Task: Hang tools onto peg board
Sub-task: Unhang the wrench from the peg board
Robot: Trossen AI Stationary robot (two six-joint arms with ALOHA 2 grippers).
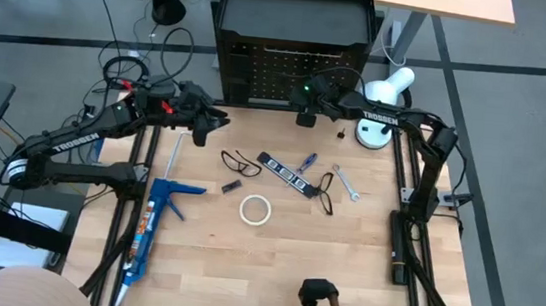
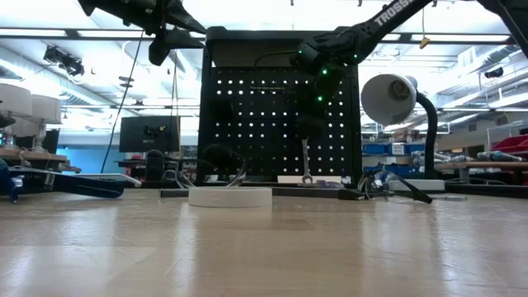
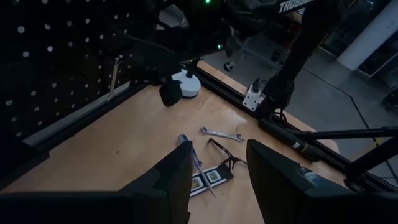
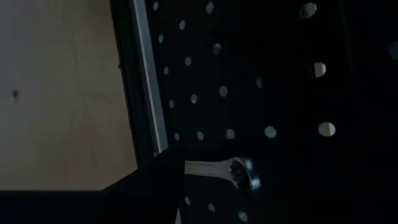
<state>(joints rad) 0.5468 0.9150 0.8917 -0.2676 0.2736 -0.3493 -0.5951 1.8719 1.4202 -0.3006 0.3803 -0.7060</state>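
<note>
Peg board (image 2: 280,107), black and perforated, is being faced by the right gripper (image 1: 306,117), jaws half open near a silver wrench (image 4: 217,169); left gripper (image 1: 218,120) jaws released.

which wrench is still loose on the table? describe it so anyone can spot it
Start at the peg board on the table's far edge, then go toward the white desk lamp. In front of the lamp lies a silver wrench, beside the black wire loop. It is the only bare-metal tool lying there.

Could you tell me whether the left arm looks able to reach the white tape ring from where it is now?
Probably yes: the left gripper hovers open near the peg board, and only glasses and a small black piece lie between it and the white tape ring.
</note>
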